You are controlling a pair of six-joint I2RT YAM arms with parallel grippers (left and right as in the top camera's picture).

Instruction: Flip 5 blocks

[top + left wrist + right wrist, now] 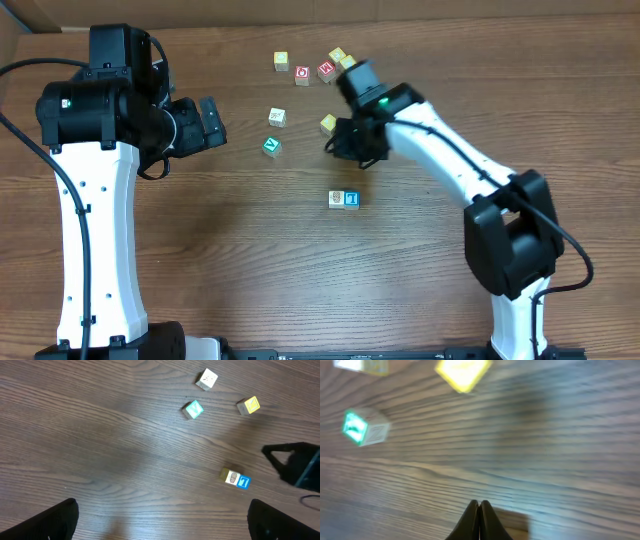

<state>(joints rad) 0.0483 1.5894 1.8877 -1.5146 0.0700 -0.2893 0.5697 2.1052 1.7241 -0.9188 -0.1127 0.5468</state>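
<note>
Several small blocks lie on the wooden table. A cream block [277, 117], a green-faced block [271, 146] and a yellow block [328, 124] sit mid-table, and a cream and blue pair [343, 199] lies side by side nearer the front. My right gripper [345, 150] hovers just right of the yellow block, shut on nothing. In the right wrist view its shut fingertips [479, 506] point at bare wood, with the yellow block [463, 373] ahead and the green block [359, 428] to the left. My left gripper [213, 122] stands open, well left of the blocks.
More small cubes sit at the back: two red-faced ones [302, 75] [326, 71] and pale yellow ones [281, 61] [342, 58]. The left wrist view shows the green block [193, 409], the cream block [206, 379], the pair [236, 479] and the right gripper [295, 462].
</note>
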